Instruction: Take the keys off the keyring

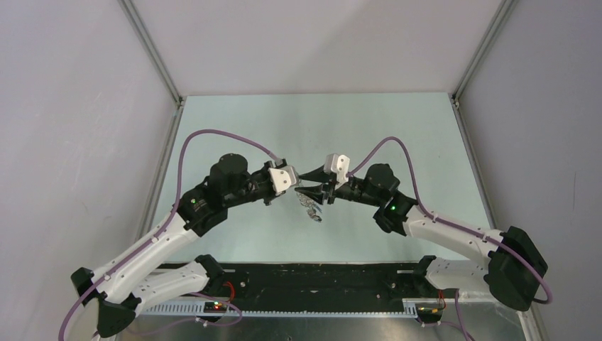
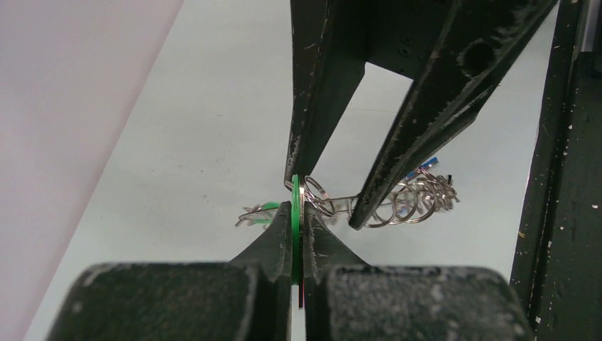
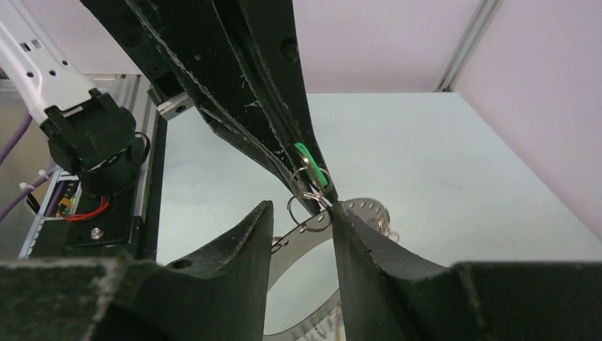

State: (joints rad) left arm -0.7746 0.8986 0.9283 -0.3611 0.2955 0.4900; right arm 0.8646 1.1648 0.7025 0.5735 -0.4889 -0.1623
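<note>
The left end effector (image 2: 298, 213) was clamped together on one green-headed key (image 2: 295, 188), its flat plastic head seen edge-on between the two black fingers. The right end effector (image 3: 302, 213) faced it tip to tip with its two fingers apart. The gap between them was crossed by the band of the single large flat grey metal keyring (image 3: 365, 210) and by two small wire split rings (image 2: 317, 193) hanging just beside the green head.

Beyond these, a tangled cluster of wire rings (image 2: 419, 195) hung off the keyring, too knotted to count. It carried one blue piece (image 2: 431, 163), and a second green piece (image 2: 268, 207) showed on the other side.

All of this was held above the pale green desk (image 1: 397, 135), about midway between its left and right edges. The right fingers hid part of the cluster.
</note>
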